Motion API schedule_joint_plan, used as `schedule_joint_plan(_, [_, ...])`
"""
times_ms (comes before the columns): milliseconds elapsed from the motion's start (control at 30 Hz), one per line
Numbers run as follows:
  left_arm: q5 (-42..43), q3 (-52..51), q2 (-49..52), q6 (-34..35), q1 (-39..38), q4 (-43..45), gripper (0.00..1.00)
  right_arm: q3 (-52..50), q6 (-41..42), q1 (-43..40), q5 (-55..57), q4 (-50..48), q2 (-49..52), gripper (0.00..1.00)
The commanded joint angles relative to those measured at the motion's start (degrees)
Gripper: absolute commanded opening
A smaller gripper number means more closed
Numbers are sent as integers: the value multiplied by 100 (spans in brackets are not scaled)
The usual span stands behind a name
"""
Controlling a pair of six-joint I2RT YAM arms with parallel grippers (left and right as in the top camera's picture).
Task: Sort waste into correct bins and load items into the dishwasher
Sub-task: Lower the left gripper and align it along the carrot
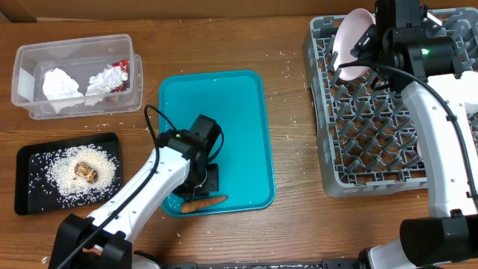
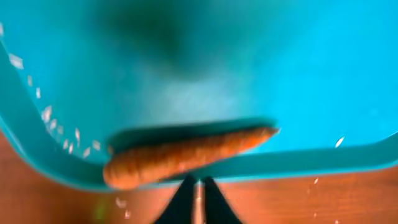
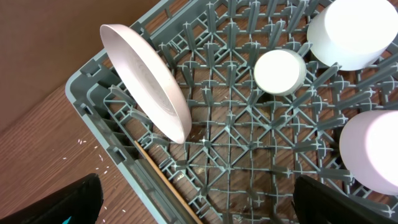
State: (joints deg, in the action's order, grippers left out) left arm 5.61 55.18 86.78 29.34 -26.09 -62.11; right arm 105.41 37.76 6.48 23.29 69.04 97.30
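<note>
Carrot (image 2: 186,155) on the tray's (image 1: 224,97) near rim, not held.
Left gripper (image 2: 196,200) closed and empty just beside it; right gripper (image 3: 199,205) spread above the rack (image 3: 236,143). Carrot likely stiff, light, rolls: grip mid-body.

orange carrot (image 1: 203,203) lying along teal tray (image 1: 216,112) edge

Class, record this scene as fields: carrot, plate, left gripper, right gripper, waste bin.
carrot: orange carrot lying at the teal plastic tray's near edge
plate: pink plate standing tilted in the grey dishwasher rack
left gripper: shut, next to the carrot, not gripping it
right gripper: open, above the rack
waste bin: clear plastic box holding crumpled white paper
</note>
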Motion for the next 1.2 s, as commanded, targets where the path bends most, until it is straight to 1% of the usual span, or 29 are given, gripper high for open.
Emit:
schedule_joint_plan(0, [146,15,-28,420,-20,-278,4,33,42,15,15,-17,2,100])
schedule_joint_plan(167, [151,-306,-28,955,-22,-490,4,33,42,15,15,-17,2,100])
schedule_joint_plan(267, [149,-619,-28,1182,-20,-186,4,33,42,15,17,-17,2,100])
schedule_joint_plan(400, [149,-767,-28,1196,-20,157,4,33,42,15,15,-17,2,100])
schedule_joint_plan(667, [168,-791,-22,1252,-20,208,4,33,42,15,15,-17,2,100])
schedule_joint_plan(933, [520,-922,-22,1333,-20,219,4,33,42,15,15,-17,2,100])
schedule_joint_plan(1067, [153,-981,-22,1335,-17,315,4,33,42,15,15,-17,2,100])
schedule_joint_plan(1167, [175,-981,-22,1338,-20,400,4,33,42,15,15,-17,2,100])
